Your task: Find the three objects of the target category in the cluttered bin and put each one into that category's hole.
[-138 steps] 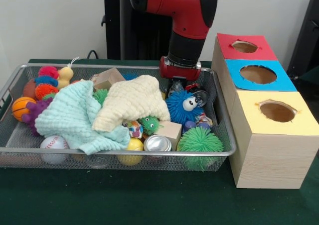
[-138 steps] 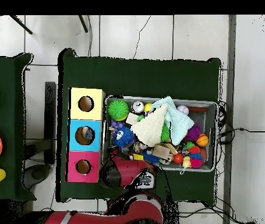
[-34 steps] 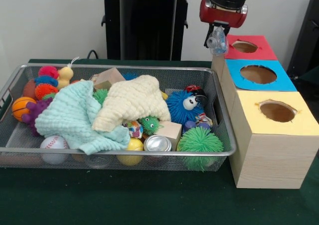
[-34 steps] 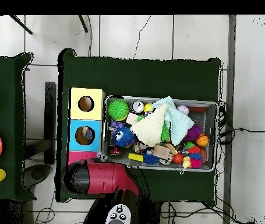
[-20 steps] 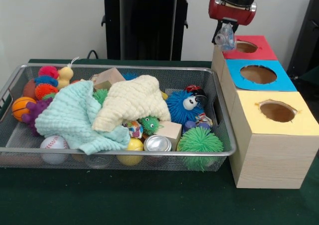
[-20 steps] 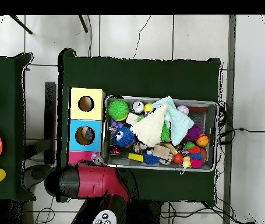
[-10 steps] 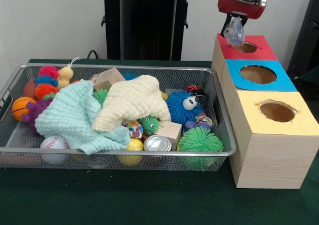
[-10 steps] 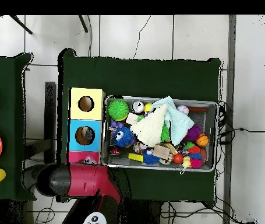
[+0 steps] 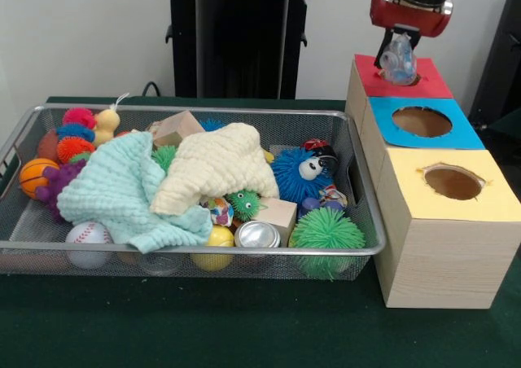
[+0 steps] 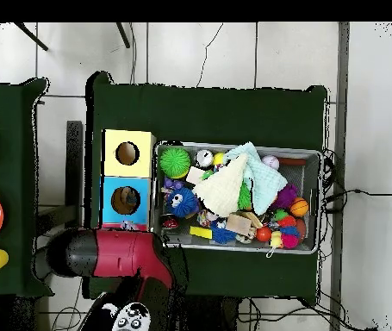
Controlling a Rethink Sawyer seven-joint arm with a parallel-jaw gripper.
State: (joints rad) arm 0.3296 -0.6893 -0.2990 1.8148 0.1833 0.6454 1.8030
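Observation:
My gripper (image 9: 398, 52) hangs at the top right of the front view, shut on a small clear, crumpled plastic object (image 9: 399, 62). The object hovers just over the hole of the red-topped box (image 9: 427, 83), hiding most of that hole. In the overhead view the red arm (image 10: 117, 254) covers the red box, so the gripper and most of the object are hidden there. The wire mesh bin (image 9: 195, 250) lies to the left of the boxes, full of toys and cloths.
A blue-topped box (image 9: 460, 132) and a yellow-topped box (image 9: 492, 185) stand in a row with the red one. The bin holds a mint cloth (image 9: 114, 189), a cream cloth (image 9: 216, 164), a blue fuzzy toy (image 9: 293, 173), a green spiky ball (image 9: 326, 234), a can (image 9: 257, 234) and several balls.
The gripper rose out of the bin with the clear object and moved right, from beside the bin's corner to above the red box's hole. The bin's contents look unmoved.

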